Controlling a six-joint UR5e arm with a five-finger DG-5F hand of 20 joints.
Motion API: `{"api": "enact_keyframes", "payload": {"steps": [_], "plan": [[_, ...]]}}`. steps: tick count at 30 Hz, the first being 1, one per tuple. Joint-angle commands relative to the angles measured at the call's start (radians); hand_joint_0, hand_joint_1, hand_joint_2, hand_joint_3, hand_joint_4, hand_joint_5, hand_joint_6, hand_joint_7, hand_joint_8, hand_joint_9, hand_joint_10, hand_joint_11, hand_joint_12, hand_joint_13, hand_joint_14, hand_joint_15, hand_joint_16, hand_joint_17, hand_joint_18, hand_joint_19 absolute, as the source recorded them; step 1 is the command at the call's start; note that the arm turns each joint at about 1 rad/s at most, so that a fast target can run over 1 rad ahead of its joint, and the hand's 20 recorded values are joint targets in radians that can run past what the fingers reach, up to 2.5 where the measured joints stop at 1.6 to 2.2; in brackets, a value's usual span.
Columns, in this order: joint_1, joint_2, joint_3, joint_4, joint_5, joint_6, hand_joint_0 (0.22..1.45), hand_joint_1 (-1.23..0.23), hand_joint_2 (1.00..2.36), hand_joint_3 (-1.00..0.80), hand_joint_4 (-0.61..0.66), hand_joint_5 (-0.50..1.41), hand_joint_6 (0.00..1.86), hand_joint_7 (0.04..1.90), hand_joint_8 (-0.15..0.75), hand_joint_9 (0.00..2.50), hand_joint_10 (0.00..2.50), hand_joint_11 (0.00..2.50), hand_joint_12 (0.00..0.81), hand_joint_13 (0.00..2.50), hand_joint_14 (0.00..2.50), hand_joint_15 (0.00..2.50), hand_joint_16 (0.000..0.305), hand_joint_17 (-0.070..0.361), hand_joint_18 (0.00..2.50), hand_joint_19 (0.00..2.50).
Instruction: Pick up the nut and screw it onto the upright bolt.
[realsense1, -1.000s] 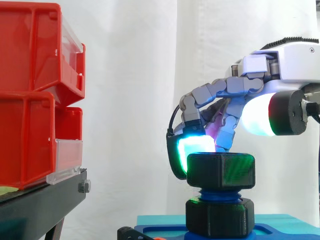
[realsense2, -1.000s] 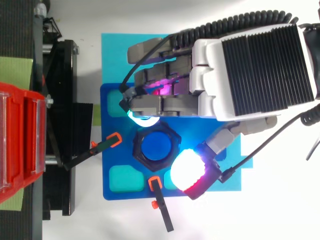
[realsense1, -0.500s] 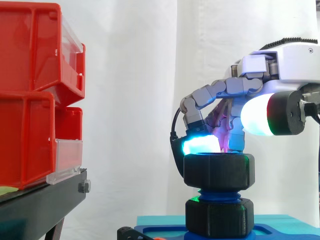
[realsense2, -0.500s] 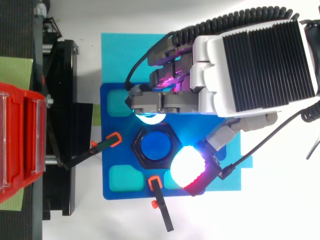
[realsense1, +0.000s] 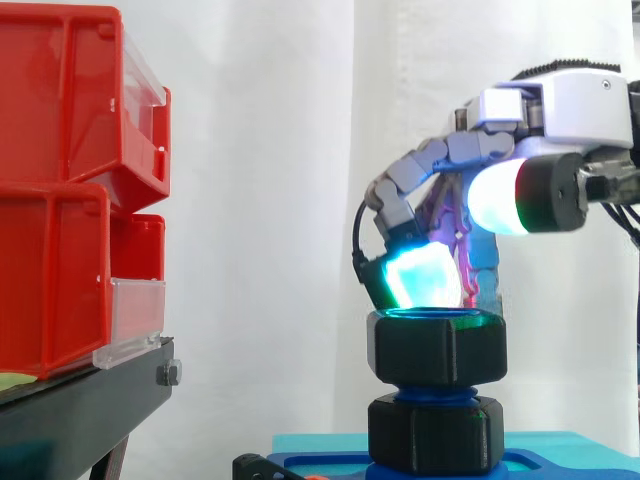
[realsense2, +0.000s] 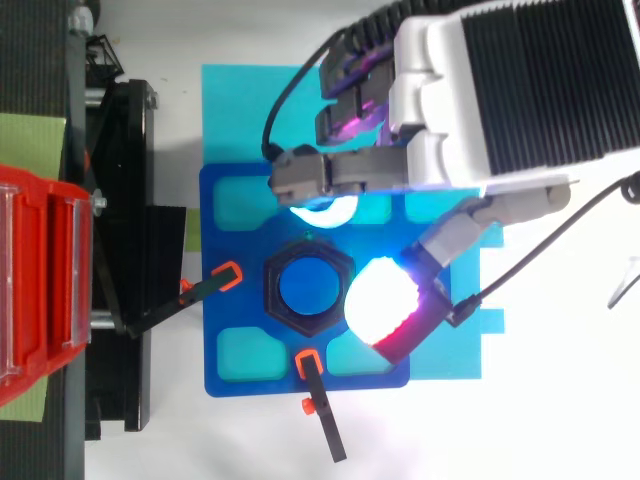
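Presently the hand (realsense1: 580, 105) hangs above and to the right of the nut (realsense1: 437, 348), with its fingers curled downward and closed on nothing. In the side view, the cyan-green fingertip pad (realsense1: 420, 280) sits just over the nut's top rim, and the white-glowing thumb pad (realsense1: 497, 195) is raised well above the nut. In the top view, the hand (realsense2: 520, 80) enters from the upper right. One cyan fingertip (realsense2: 325, 210) lies just beyond the nut's far edge, and the thumb pad (realsense2: 382, 303) overlaps the nut's right-hand edge.

The nut (realsense2: 270, 288) is a black hexagon seated level on the upright blue bolt (realsense2: 307, 288), whose end face shows through the nut's bore. A short run of blue thread (realsense1: 437, 393) is exposed below the nut. Under that thread, a second black hexagonal collar (realsense1: 435, 432) sits at the bolt's foot.

The bolt stands at the centre of a blue fixture plate (realsense2: 230, 320), which rests on a cyan mat (realsense2: 240, 110). Two black clamps with orange tips (realsense2: 225, 278) (realsense2: 308, 365) bear on the plate's left and lower edges. Further left, stacked red bins (realsense1: 60, 200) sit on a black stand (realsense1: 90, 400), well apart from the bolt. A white curtain (realsense1: 260, 200) forms the backdrop.
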Motion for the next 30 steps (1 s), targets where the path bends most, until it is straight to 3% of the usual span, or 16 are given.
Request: {"api": "enact_keyframes", "payload": {"steps": [1,2,4,9,13,15,17,21,24,26,30], "plan": [[-0.02,-0.001,0.022,-0.02,-0.022,-0.003,0.53,-0.29,1.0,-0.5,0.07,0.1,0.54,1.38,0.187,1.62,0.0,0.04,0.089,1.2,0.0,0.02,0.017,0.039,0.97,0.38],[-0.023,-0.001,0.025,-0.021,-0.025,-0.003,0.53,-0.29,1.0,-0.5,0.06,0.1,0.5,1.47,0.2,1.61,0.0,0.05,0.095,1.19,0.0,0.02,0.019,0.042,0.95,0.37],[-0.029,0.0,0.028,-0.02,-0.03,-0.003,0.53,-0.29,1.0,-0.5,0.09,0.08,0.5,1.41,0.199,1.56,0.0,0.06,0.108,1.14,0.0,0.02,0.021,0.047,0.92,0.36],[-0.044,0.0,0.06,-0.021,-0.044,-0.002,0.52,-0.28,1.0,-0.5,0.2,0.0,0.51,1.1,0.205,1.43,0.0,0.04,0.123,1.06,0.0,0.01,0.023,0.052,0.85,0.35],[-0.047,-0.001,0.08,-0.018,-0.045,-0.003,0.52,-0.27,1.0,-0.5,0.18,-0.05,0.5,0.87,0.187,1.26,0.0,0.0,0.143,0.97,0.0,0.0,0.025,0.056,0.77,0.33],[-0.043,-0.001,0.078,-0.015,-0.044,-0.003,0.51,-0.27,1.0,-0.5,0.16,-0.07,0.5,0.77,0.179,1.18,0.0,0.0,0.142,0.9,0.0,0.0,0.025,0.056,0.69,0.29],[-0.037,-0.001,0.072,-0.008,-0.041,-0.003,0.51,-0.26,1.0,-0.5,0.17,-0.1,0.5,0.61,0.168,1.01,0.0,0.0,0.16,0.71,0.0,0.0,0.025,0.057,0.4,0.09],[-0.015,-0.001,0.014,0.045,-0.018,-0.002,0.5,-0.24,1.0,-0.5,0.16,-0.13,0.5,0.53,0.158,0.81,0.0,0.0,0.182,0.54,0.0,0.0,0.027,0.06,0.15,0.0],[-0.001,-0.001,-0.004,0.078,0.007,0.0,0.49,-0.22,1.0,-0.5,0.16,-0.14,0.5,0.52,0.151,0.71,0.0,0.0,0.207,0.42,0.0,0.0,0.028,0.063,0.0,0.0],[0.014,-0.001,-0.012,0.098,0.024,0.003,0.49,-0.21,1.0,-0.5,0.15,-0.15,0.5,0.51,0.148,0.66,0.0,0.0,0.218,0.36,0.0,0.0,0.029,0.065,0.0,0.0],[0.025,-0.001,-0.015,0.097,0.027,0.011,0.49,-0.19,1.0,-0.5,0.13,-0.16,0.5,0.51,0.145,0.52,0.0,0.0,0.241,0.26,0.0,0.0,0.031,0.07,0.0,0.0]]}}
